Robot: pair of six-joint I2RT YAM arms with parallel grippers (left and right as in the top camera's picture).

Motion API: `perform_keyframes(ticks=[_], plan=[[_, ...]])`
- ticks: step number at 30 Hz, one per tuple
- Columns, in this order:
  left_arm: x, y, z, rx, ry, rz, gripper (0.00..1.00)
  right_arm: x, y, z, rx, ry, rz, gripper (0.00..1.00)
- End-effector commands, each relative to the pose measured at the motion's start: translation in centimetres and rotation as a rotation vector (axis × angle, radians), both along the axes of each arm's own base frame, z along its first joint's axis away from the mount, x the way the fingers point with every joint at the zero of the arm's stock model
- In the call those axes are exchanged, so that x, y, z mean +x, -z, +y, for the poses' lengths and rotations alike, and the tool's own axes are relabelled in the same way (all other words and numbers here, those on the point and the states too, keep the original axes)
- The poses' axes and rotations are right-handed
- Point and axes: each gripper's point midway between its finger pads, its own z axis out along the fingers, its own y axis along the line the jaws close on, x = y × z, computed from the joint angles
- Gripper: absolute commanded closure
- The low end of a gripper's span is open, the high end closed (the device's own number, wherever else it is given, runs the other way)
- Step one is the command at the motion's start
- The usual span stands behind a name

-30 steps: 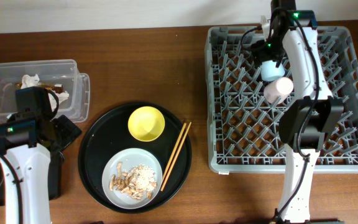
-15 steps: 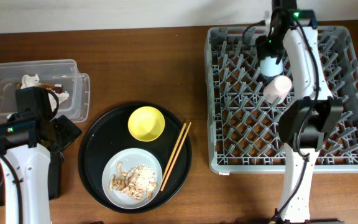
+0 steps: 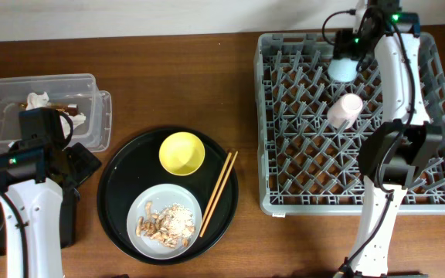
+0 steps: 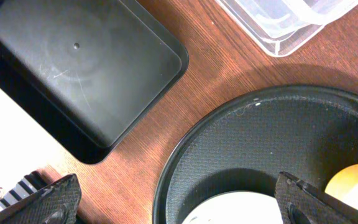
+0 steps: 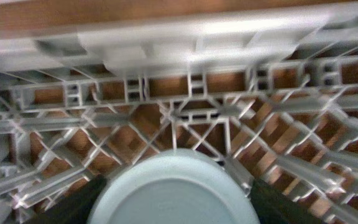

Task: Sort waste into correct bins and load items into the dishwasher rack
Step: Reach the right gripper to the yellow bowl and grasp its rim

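Blue cup (image 3: 341, 69) near pink cup (image 3: 344, 110) in rack (image 3: 307, 202)

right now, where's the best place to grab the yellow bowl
By its rim, coming from straight above, one finger inside and one outside. The yellow bowl sits upright, mouth up, on the round black tray; probably the edge away from the chopsticks.

Large round black tray (image 3: 118, 193) on brown wooden table (image 3: 176, 77), left of centre
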Motion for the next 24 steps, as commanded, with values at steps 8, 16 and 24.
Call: perform_keyframes(ticks=[8, 16, 24], plan=[[-0.1, -0.2, 0.3, 0.012, -0.016, -0.003, 0.01, -4.3, -11.7, 2.2, 0.076, -0.010, -0.105, 0.07], [-0.1, -0.2, 0.3, 0.012, -0.016, -0.003, 0.01, -16.3, -18.6, 20.8, 0.530, -0.530, 0.042, 0.08], [-0.1, -0.2, 0.3, 0.012, -0.016, -0.003, 0.01, -21.5, -7.0, 41.7, 0.246, -0.799, 0.226, 0.11]])
